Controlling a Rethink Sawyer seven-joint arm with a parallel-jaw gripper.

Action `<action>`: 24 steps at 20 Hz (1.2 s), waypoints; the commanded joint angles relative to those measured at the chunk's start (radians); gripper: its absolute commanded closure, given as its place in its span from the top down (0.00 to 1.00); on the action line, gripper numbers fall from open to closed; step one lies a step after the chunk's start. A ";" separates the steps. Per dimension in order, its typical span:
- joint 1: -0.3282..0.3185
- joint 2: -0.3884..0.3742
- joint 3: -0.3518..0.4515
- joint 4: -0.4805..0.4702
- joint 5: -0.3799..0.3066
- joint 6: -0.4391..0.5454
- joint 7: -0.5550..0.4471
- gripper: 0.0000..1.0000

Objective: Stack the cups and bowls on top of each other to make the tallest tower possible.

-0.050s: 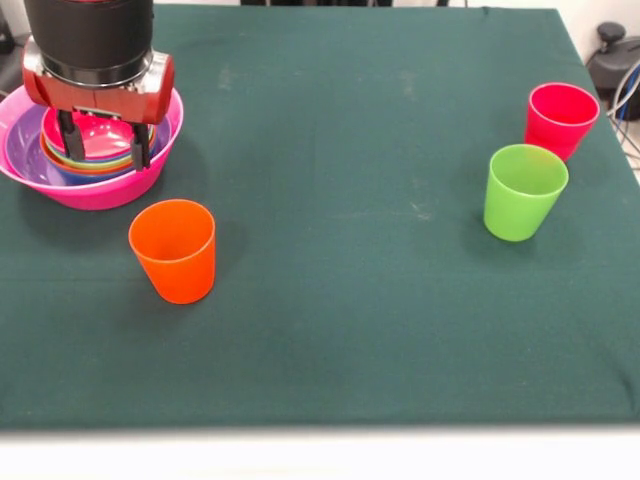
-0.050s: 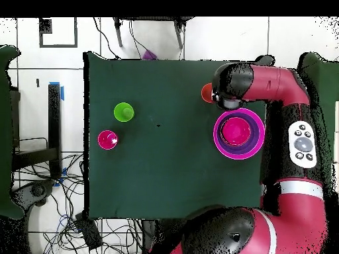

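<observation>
Bowls nested into one stack (image 1: pixel 95 150) at the middle of one side of the desk (image 1: pixel 350 300): big pink bowl (image 1: pixel 100 190) as base, purple next, then blue, orange and green rims, red-pink on top. Exact bowl count not readable from the rims. Bowl stage apparently done.

Three cups left loose, all upright, mouths up, long axes vertical. Orange cup (image 1: pixel 174 250) just beside the stack. Green cup (image 1: pixel 523 191) and red-pink cup (image 1: pixel 560 119) close together, well apart from the stack, at the opposite side.

End effector (image 1: pixel 104 145) beside the stack, on the orange cup's side, fingers spread, pinching nothing.

Remaining, by judgement: all three cups onto the tower, nearest orange the likely first.
</observation>
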 commanded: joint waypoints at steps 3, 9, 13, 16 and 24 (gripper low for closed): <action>0.010 0.035 0.028 0.020 -0.014 -0.007 -0.115 1.00; 0.014 0.038 0.024 0.025 -0.015 -0.015 -0.102 1.00; 0.017 0.052 0.024 0.020 -0.022 -0.034 -0.095 1.00; 0.016 0.060 0.031 -0.002 -0.022 -0.025 -0.106 1.00; 0.020 0.082 0.041 -0.061 -0.015 0.000 -0.106 1.00</action>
